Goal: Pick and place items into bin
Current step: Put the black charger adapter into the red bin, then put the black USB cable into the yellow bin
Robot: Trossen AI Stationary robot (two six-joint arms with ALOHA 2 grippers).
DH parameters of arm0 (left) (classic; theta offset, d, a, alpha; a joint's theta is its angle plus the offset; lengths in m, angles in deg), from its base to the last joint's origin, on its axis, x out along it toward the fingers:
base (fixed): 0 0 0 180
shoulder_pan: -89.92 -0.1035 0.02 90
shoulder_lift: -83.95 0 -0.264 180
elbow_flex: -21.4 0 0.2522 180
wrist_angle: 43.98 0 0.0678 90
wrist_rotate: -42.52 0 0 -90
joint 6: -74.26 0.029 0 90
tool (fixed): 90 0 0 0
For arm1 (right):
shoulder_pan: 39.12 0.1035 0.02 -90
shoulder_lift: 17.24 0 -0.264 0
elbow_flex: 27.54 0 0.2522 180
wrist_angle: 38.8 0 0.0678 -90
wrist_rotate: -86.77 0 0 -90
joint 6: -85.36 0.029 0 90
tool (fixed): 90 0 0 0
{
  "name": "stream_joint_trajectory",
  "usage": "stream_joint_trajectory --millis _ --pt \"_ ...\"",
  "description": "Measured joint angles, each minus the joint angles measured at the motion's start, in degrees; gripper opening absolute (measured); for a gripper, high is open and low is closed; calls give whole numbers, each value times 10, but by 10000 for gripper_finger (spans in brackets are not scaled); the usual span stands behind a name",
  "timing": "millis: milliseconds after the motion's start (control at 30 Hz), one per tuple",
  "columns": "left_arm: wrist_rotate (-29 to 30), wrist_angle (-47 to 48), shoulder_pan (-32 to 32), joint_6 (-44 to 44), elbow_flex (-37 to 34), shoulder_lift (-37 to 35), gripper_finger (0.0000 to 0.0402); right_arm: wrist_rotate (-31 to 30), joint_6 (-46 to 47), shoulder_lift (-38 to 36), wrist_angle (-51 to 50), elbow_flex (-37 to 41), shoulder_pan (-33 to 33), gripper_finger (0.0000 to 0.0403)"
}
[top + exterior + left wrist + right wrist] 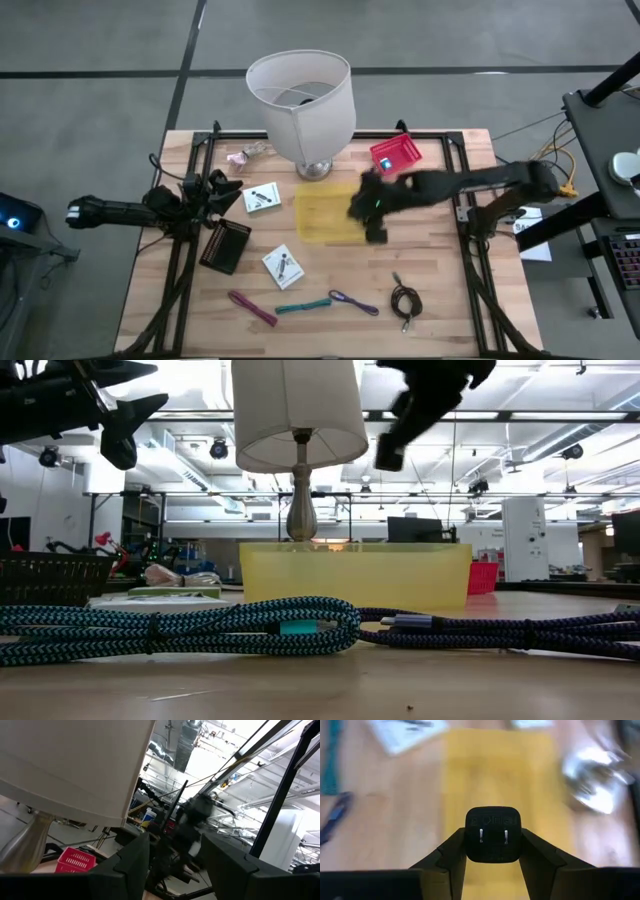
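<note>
My right gripper hangs over the right end of the yellow bin, shut on a small black plug block whose two metal prongs face the wrist camera. Along the near edge of the table lie a magenta stick, a teal braided cord, a purple looped cord and a coiled black cable. My left gripper waits open at the table's left, tilted upward, touching nothing. My right gripper pinches the black plug block by its two opposite side faces between its two fingers. The fingers slant down from the table's right side. The block is lifted clear, high above the yellow bin, its pronged face turned back toward the wrist.
A big white lamp stands just behind the bin, with a red basket to its right. A black basket and two white cards lie left of the bin. Black frame rails run along both table sides.
</note>
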Motion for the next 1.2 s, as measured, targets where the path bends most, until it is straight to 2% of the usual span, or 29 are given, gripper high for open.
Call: stream_joint_trajectory --millis 200,333,600,767,967,1200 --pt "0 0 0 0 0 0 164 -6 17 -98 8 80 -153 134" --pt "0 0 0 0 0 0 164 -5 66 -139 36 135 -262 134" --pt "0 0 0 0 0 -1 164 -4 209 -130 92 196 -411 134" --pt "11 -1 0 0 0 -1 164 -3 224 -89 124 199 -448 134" --pt "12 0 0 0 0 -1 164 -3 205 -37 127 182 -451 136" --pt "12 -1 0 0 0 -1 164 -4 204 4 124 171 -451 218"
